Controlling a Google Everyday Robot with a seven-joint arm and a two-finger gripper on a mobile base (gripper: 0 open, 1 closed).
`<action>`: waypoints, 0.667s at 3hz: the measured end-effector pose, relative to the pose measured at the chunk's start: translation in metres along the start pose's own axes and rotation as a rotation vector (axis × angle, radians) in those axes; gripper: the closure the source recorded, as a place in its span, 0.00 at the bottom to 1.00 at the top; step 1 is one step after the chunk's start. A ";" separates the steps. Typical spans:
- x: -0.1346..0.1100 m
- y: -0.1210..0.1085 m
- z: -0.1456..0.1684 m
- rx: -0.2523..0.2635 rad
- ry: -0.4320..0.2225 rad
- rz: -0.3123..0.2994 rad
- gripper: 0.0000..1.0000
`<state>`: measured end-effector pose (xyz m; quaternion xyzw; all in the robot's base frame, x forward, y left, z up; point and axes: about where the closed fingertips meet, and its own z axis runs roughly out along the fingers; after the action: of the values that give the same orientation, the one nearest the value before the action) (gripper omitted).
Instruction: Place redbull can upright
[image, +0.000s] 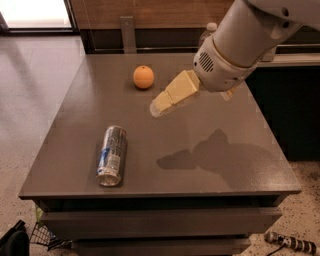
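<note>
Camera view is showing one tool (159, 106), tan and tapering, hanging in the air above the middle of the grey tabletop (70, 135) and pointing down and to the left. It is fully open; nothing is showing in its grasp. It is sticking out from the single white arm (240, 45), which is reaching in from the upper right. Just behind the tool's tip, one orange (143, 77) is sitting on the tabletop near the far side. Behind the arm, one clear bottle's white cap (211, 26) is peeking out. Well apart from the tool, one redbull can (111, 155) is lying on its side near the front left corner, its silver top facing the front edge. The arm's dark shadow (215, 157) is falling on the tabletop to the right of the can.
</note>
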<state>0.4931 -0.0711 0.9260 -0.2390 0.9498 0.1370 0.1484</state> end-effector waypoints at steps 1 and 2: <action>-0.001 0.016 0.030 0.047 0.149 0.137 0.00; -0.002 0.024 0.042 0.071 0.204 0.234 0.00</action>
<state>0.4921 -0.0362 0.8927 -0.1338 0.9856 0.0945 0.0423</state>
